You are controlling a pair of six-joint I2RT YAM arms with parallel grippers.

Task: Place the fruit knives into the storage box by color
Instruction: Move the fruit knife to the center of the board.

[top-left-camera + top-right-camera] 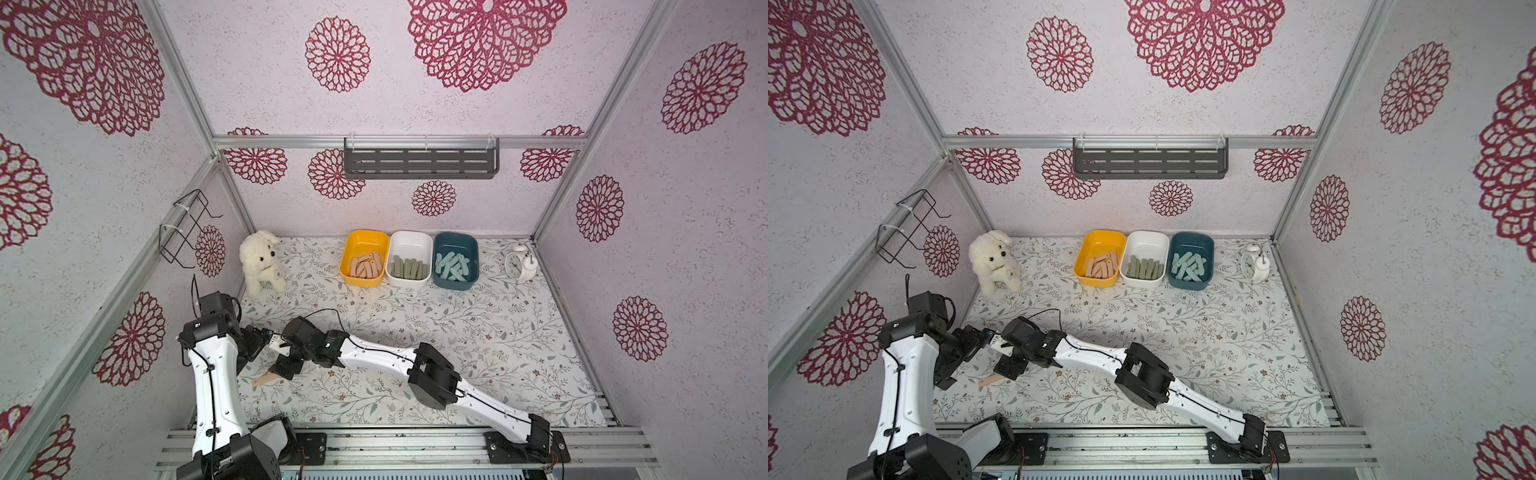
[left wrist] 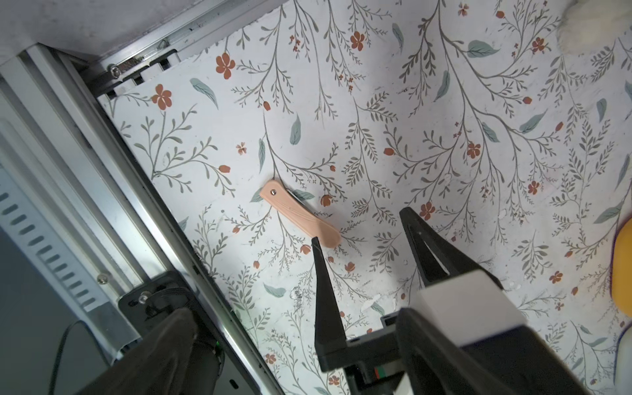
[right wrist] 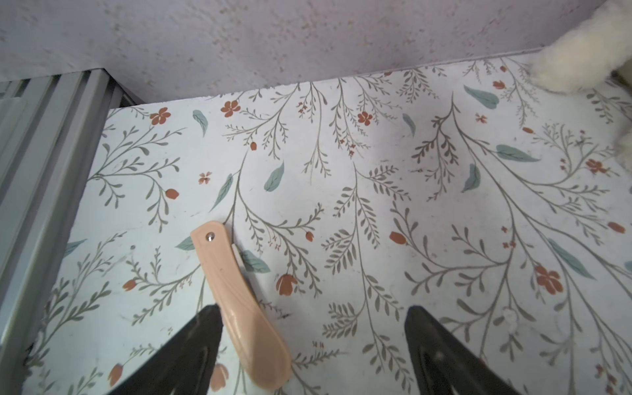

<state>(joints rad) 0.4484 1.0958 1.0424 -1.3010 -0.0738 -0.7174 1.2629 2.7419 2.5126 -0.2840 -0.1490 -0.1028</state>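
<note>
Sorting nearly done: far yellow tub (image 1: 365, 243) holds pink knives (image 1: 366, 266), white tub (image 1: 411, 243) olive, teal tub (image 1: 456, 243) mint. One pink knife (image 3: 236, 301) lies loose on the near-left bench (image 1: 457, 353) beside the released right claw (image 3: 313, 309); left claw (image 2: 359, 225) also released

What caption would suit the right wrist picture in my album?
Open right gripper over a peach-pink fruit knife lying flat on the floral tabletop.
</note>
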